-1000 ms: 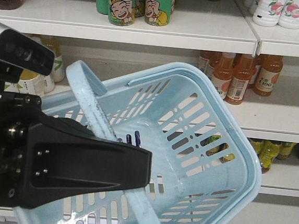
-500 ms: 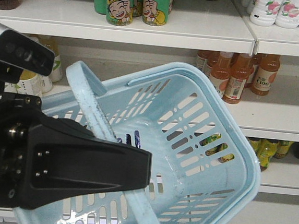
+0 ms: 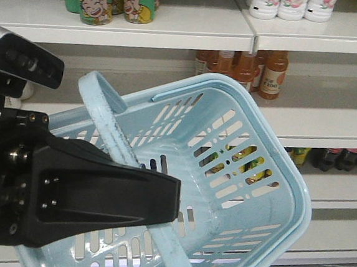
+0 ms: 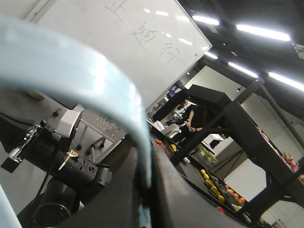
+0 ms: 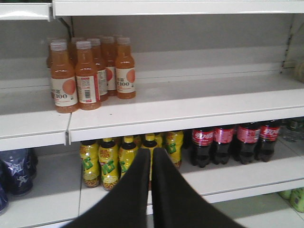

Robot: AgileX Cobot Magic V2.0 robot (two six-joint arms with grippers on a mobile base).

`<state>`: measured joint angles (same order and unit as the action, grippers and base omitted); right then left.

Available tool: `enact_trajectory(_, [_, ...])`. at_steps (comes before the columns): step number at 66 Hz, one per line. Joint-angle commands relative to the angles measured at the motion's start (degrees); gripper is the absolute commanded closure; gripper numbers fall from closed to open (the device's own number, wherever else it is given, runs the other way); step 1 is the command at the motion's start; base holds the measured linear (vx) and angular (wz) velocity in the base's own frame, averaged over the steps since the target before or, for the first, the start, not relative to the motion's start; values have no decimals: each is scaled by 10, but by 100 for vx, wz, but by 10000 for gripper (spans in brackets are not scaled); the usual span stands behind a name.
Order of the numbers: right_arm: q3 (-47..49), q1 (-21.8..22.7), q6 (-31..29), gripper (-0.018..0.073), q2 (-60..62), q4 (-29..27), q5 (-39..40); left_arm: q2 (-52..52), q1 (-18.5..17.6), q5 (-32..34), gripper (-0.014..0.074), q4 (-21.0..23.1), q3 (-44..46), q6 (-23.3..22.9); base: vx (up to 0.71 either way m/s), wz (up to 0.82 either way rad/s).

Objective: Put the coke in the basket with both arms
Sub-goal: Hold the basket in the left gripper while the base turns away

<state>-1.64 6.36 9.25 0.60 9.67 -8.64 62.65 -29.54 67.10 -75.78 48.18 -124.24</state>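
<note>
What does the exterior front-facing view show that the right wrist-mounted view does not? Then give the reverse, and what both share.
Only the front view: the light blue basket, tilted, its handle in the left gripper, plus green cans and white bottles higher up. Only the right wrist view: the right gripper, shut on nothing, and dark blue containers at lower left. Both: orange bottles, with yellow bottles and dark cola bottles a level lower.

A white shelf carries orange juice bottles. On the shelf below them stand yellow bottles, and lower right of them, dark cola bottles.
</note>
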Motion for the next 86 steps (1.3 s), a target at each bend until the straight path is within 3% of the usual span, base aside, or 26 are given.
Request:
enact_trajectory(1, [-3,4,-5,561,7,7,44,-8,-2,13,603,52,19,3,-5,-38])
enact_trajectory(86, [-3,4,-5,561,7,7,44,-8,-2,13,603,52,19,3,-6,-57])
